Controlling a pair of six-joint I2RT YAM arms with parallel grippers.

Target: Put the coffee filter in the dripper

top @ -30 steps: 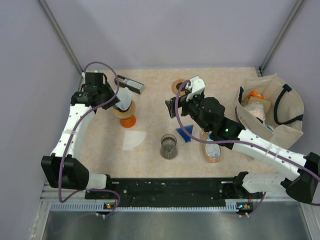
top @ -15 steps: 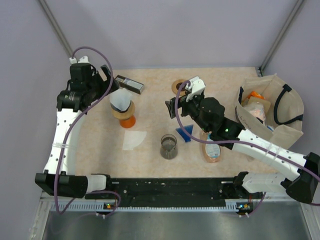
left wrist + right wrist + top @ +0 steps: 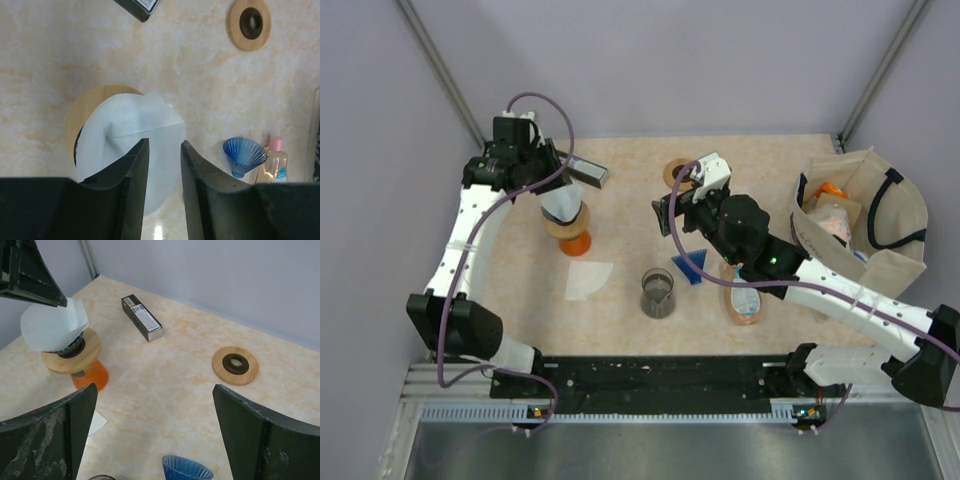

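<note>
Left gripper (image 3: 164,145) hangs right over the dripper (image 3: 75,360) at the far-left part of the table (image 3: 630,200). My fingers (image 3: 132,170) stand a narrow gap apart. White paper shows through the gap, and I see nothing clamped between them.

The coffee filter (image 3: 125,120) sits in the dripper's wooden ring, cone down. It leans a bit, with one edge poking up above the rim. From the right wrist view my left fingertip is at the filter's top edge; can't tell if it touches.

Right gripper (image 3: 155,390) is mid-table with its jaws spread wide, empty and well apart from the dripper.

Other items:
- a second filter sheet (image 3: 588,280) lies flat just in front of the dripper
- a black box (image 3: 141,317) lies behind the dripper
- a wooden disc (image 3: 235,365) with a dark hole
- a blue funnel (image 3: 243,155)
- a glass beaker (image 3: 657,293)
- a bottle (image 3: 744,300) lying down
- a bag (image 3: 880,220) at far right
</note>
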